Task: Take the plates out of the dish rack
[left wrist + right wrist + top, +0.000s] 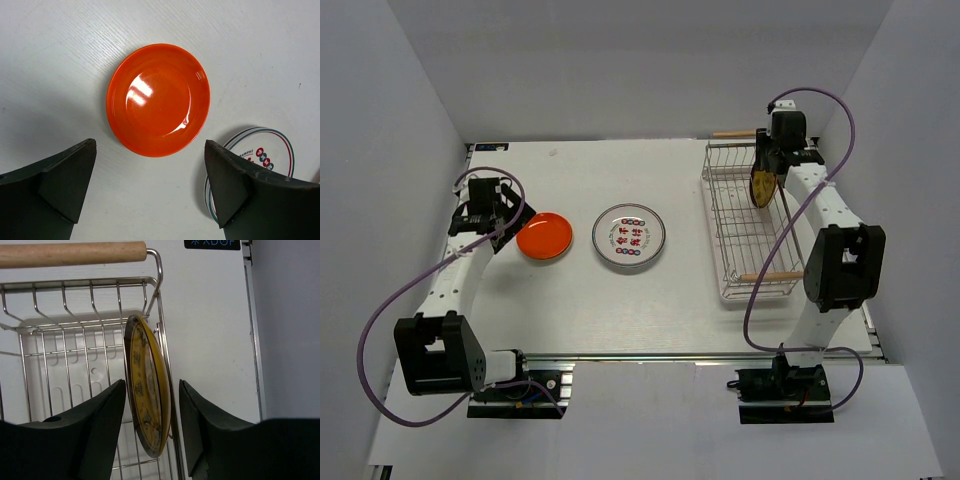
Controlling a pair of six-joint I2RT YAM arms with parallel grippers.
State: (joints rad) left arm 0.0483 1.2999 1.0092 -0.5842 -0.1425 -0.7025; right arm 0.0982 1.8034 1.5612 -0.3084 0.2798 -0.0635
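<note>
The silver wire dish rack point(740, 240) stands on the right of the table. One yellow-brown patterned plate point(147, 400) stands on edge against the rack's right wall point(162, 340). My right gripper point(152, 382) straddles this plate from above, one finger on each side, with narrow gaps showing. A plain red-orange plate point(157, 100) lies flat on the table at the left. My left gripper point(150, 144) hovers wide open just short of it, holding nothing. A white plate with coloured rim marks point(630, 238) lies flat at the centre.
The rack has a wooden rod handle at each end point(70, 252) point(770, 276). Its floor is bare wire over a white drip tray point(75, 370). Grey walls close in the table on three sides. The table's right edge point(252, 340) runs close beside the rack.
</note>
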